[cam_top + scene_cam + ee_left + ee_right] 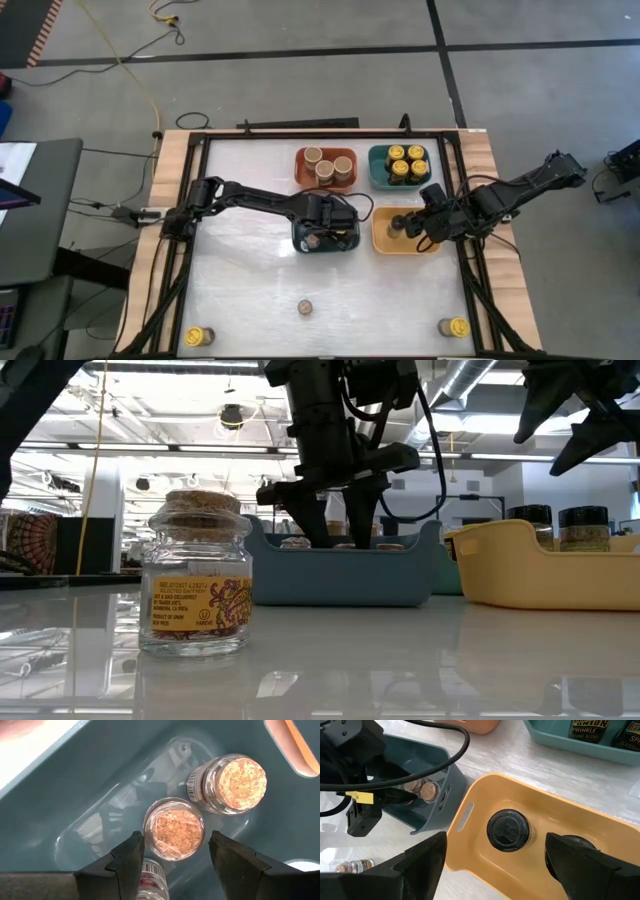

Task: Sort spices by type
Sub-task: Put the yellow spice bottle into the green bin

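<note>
My left gripper [175, 852] reaches down into the blue bin [300, 240], open. Its fingers stand on either side of an upright cork-topped spice jar [173, 827], with a gap showing at one finger. A second cork-topped jar [235, 780] stands beside it, and a third [152, 880] is partly hidden under one finger. My right gripper [507, 870] hangs open above the yellow bin [470, 815], which holds two dark-lidded jars [507, 830]. Loose on the table stand a cork-topped jar [305, 308] and two yellow-lidded jars [200, 337] [455, 327].
The orange bin [345, 182] at the back holds tan-lidded jars, and the teal bin [375, 168] next to it holds yellow-lidded jars. A raised frame runs round the table. In the low view the loose cork-topped jar [197, 575] stands close in front.
</note>
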Controlling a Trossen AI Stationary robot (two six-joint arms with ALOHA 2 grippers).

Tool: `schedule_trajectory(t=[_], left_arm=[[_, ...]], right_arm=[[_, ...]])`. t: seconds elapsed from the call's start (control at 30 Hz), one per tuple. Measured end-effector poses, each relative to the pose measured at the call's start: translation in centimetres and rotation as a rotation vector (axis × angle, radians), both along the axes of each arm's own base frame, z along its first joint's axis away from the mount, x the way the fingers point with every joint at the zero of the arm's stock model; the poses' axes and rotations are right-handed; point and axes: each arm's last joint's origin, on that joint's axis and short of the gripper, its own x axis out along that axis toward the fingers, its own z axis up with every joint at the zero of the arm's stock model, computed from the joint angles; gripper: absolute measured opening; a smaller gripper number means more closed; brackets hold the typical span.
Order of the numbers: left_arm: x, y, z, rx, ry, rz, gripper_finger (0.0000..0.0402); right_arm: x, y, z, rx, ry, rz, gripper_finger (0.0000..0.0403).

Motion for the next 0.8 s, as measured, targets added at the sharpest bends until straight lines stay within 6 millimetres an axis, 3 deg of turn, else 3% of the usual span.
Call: schedule_trajectory(t=[0.17,0.5,0.8], left_arm=[[0.0,0.0,0.0,-0.001,-0.001,0.003,0.0225],[-0.3,0.0,0.5,-0.004,-0.003,0.028,0.0303],[-2.8,-1.1,6.0,0.073,-0.102,0.055,0.0307]], right_arm=[[0.0,0.0,0.0,0.0,0.0,0.0,0.0365],[0.0,0.0,0.0,0.0,0.0,0.0,0.0365],[0.0,0.0,0.0,0.0,0.0,0.0,0.0365]])
